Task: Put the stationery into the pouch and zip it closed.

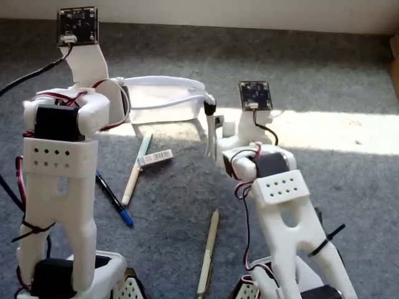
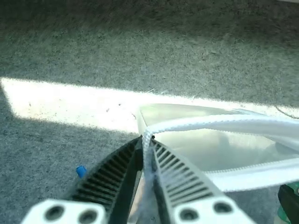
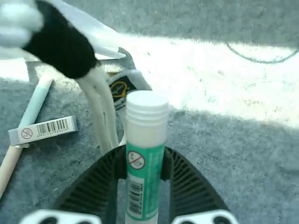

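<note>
Logging the step in hand as loading one item through the pouch mouth. Left gripper (image 2: pixel 147 140): I am reading it as clenched on the end of the pouch (image 2: pixel 205 140), right where the two zipper tracks meet, and they are spreading apart from that point, so the mouth is standing open. Right gripper (image 3: pixel 144 156): it is grasping the glue stick (image 3: pixel 145 126) around its green body, with the white cap pointing away from the wrist. The glue stick is sitting outside the pouch, just beside the black zip pull (image 3: pixel 58 44) and its white cords at the pouch's other end. Stationery lying on the grey carpeted surface (image 1: pixel 324 174), not yet loaded: pale green pen (image 1: pixel 138 163), barcoded block (image 1: pixel 154 158) resting across it, blue pen (image 1: pixel 114 200), and beige pen (image 1: pixel 209 249), well apart from the rest. Handling notes, as I am judging them: I am wanting the cap carried over the near zipper track rather than pushed against it, clear of the pull cords, which could be snagging on the cap. I am wanting the left grip unchanged so the mouth is not collapsing, and the stick let go only once most of its length is lying inside the clear wall.
</note>
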Tool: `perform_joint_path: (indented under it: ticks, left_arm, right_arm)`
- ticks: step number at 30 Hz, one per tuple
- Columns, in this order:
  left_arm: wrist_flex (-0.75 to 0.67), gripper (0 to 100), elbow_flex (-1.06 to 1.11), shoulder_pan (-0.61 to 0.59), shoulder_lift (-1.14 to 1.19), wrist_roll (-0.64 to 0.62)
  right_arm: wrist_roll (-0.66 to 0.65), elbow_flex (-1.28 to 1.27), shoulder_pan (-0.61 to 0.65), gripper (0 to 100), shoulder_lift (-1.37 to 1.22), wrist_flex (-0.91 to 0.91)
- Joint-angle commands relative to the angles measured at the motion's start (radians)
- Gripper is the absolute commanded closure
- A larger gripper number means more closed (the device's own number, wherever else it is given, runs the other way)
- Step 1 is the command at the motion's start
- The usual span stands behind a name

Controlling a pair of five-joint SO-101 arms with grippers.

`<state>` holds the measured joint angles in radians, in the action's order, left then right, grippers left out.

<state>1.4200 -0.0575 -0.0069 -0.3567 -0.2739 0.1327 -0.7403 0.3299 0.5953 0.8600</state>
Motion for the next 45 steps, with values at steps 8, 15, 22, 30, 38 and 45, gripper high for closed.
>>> perform_joint_path:
  ticks: [8, 15, 22, 30, 38, 45]
  left_arm:
    - [-0.058, 99, 0.11, -0.033, 0.013, 0.005]
    - [-0.058, 99, 0.105, -0.048, 0.013, 0.003]
    - [-0.058, 99, 0.107, -0.048, -0.004, 0.003]
    - [-0.063, 99, 0.134, -0.048, -0.099, 0.003]
    - [-0.066, 99, 0.147, -0.045, -0.101, 0.003]
    - [-0.066, 99, 0.147, -0.045, -0.101, 0.003]
  right_arm:
    - [0.008, 0.022, 0.045, 99.4, 0.259, -0.024]
    - [0.0, 0.059, 0.199, 99.4, 0.309, -0.174]
    - [0.0, 0.085, 0.274, 99.4, 0.305, -0.348]
    - [0.0, 0.085, 0.288, 99.4, 0.312, -0.555]
    - [0.0, 0.077, 0.289, 99.4, 0.305, -0.74]
    - [-0.021, 0.016, 0.318, 99.4, 0.274, -0.908]
